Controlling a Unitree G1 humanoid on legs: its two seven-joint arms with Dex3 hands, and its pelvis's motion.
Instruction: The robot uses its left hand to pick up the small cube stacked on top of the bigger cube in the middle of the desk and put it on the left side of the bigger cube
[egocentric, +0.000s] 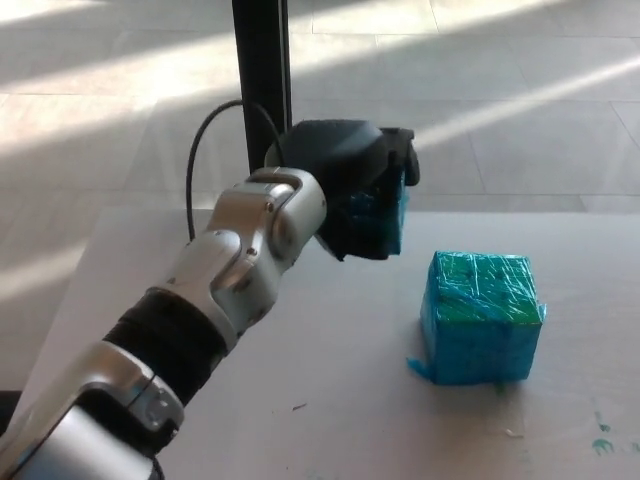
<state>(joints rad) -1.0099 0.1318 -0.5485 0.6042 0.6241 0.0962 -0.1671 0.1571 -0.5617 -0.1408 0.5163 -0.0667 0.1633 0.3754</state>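
The black fingers (400, 160) of the left hand (350, 185) are curled over a small blue cube (385, 215) and hold it against the palm. Only one face and an edge of it show, below and to the right of the knuckles, so how firmly it sits cannot be told. The small cube is in the air, clear of the desk (330, 400), not resting on anything.

From the hand, the shiny silver forearm (245, 260) runs down toward the lower left, a black cable (205, 140) looping off the wrist.

The relation that matters for the next move: the big cube (482, 318) stands on the desk to the right of and below the hand, well apart from it, with a stretch of open tabletop between. The hand is already on the left side of the big cube, so the move ahead looks like a descent more than a sideways carry — straight down to the tabletop, then a release. The small cube has no long axis to speak of; it should land flat if the hand comes down level, though I judge it may be tilted in the grip.

Count: two cubes — one small, one big — and one hand in sight. The right hand does not show. A dark post (262, 95) stands behind the desk, and a few teal specks (600, 445) mark its near right corner.
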